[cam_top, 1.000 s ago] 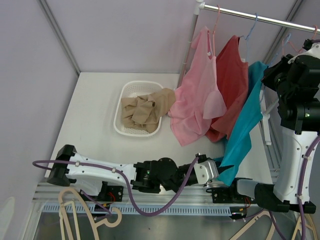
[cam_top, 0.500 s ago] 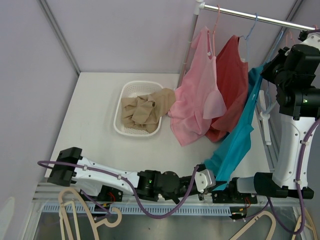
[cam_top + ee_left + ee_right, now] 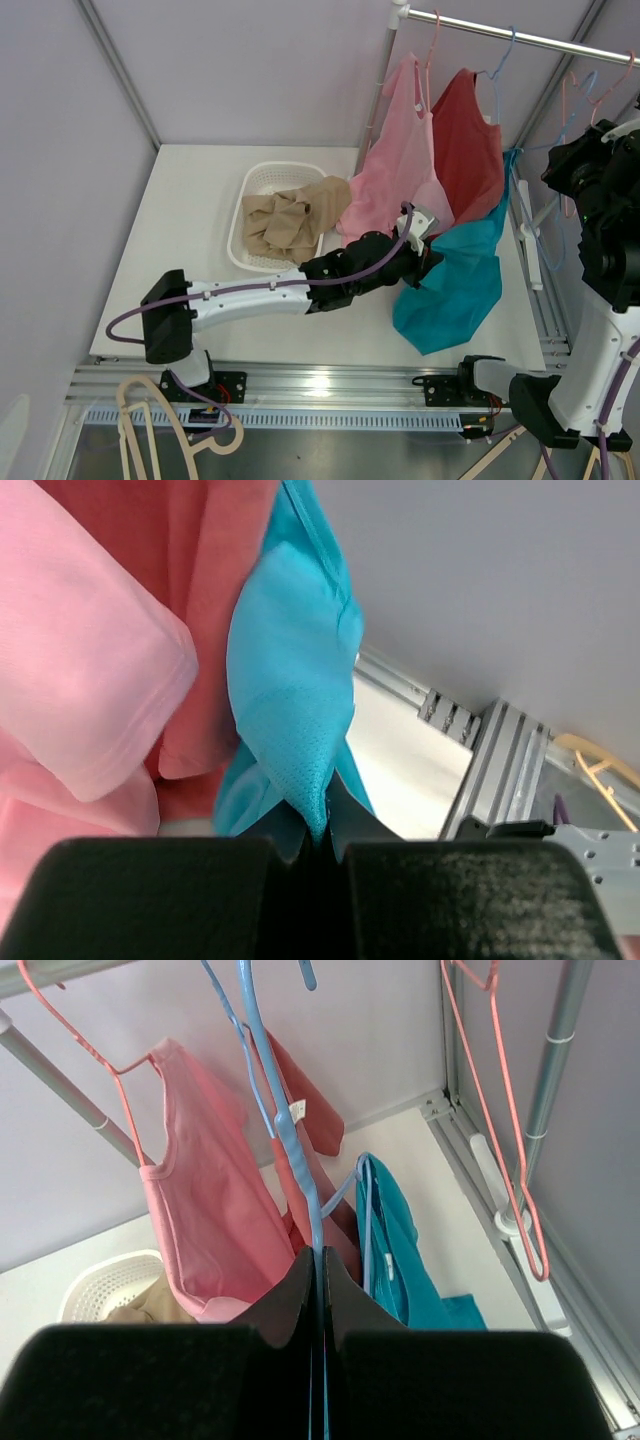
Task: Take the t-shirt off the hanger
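The teal t-shirt (image 3: 455,290) hangs low from a light blue hanger (image 3: 285,1130) and drapes toward the table at the right. My left gripper (image 3: 425,250) is shut on a fold of the teal shirt (image 3: 295,710), with the cloth pinched between its jaws (image 3: 320,845). My right gripper (image 3: 320,1255) is shut on the blue hanger's wire below the rail, and the teal shirt (image 3: 400,1250) hangs left of it. In the top view the right gripper (image 3: 560,172) is high at the far right.
A pink top (image 3: 395,195) and a red top (image 3: 468,140) hang on the rail (image 3: 500,32) left of the teal shirt. A white basket (image 3: 262,180) holds beige cloth (image 3: 290,220). An empty pink hanger (image 3: 500,1110) hangs at right. Wooden hangers (image 3: 150,420) lie below the front edge.
My left arm has swung from the front edge down and back to mid-table, carrying the teal shirt's fold. My right arm has shifted right with the hanger, and the shirt now sags lower.
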Robot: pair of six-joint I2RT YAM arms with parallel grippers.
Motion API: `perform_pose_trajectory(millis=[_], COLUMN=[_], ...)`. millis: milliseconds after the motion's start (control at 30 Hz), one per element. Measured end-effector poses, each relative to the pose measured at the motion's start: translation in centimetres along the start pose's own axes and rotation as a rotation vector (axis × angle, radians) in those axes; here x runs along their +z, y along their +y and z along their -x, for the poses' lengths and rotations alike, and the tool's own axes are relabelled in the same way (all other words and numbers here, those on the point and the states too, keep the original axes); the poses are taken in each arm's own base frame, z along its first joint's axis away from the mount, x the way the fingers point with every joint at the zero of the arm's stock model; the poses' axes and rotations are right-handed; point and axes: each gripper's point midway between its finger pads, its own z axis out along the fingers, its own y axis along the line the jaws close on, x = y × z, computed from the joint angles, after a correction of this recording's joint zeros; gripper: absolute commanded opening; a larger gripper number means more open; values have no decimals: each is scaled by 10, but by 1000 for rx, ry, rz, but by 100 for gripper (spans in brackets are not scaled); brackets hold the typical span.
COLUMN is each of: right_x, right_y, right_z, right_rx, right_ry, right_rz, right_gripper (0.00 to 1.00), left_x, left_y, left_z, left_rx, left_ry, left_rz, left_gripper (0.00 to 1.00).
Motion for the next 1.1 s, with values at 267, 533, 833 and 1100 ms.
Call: perform_pose_trajectory(millis=[267, 533, 833, 1100], right_x=[9, 64, 95, 106], right_y=[5, 10, 21, 22], right_z=[17, 22, 34, 56], right_rx=[-36, -69, -115, -141], right_ry=[-35, -18, -59, -136], right_rz=[7, 19, 124, 193], right_gripper=[0, 0, 0, 0], left_x=[4, -27, -77, -114], left_y=[-9, -30, -66, 55], left_z=[-28, -94, -3, 176], left_rx=[-33, -41, 57, 10], left_ry=[124, 267, 174, -164], left_rz=[-49, -123, -189, 13], left_gripper=[1, 1, 1, 1])
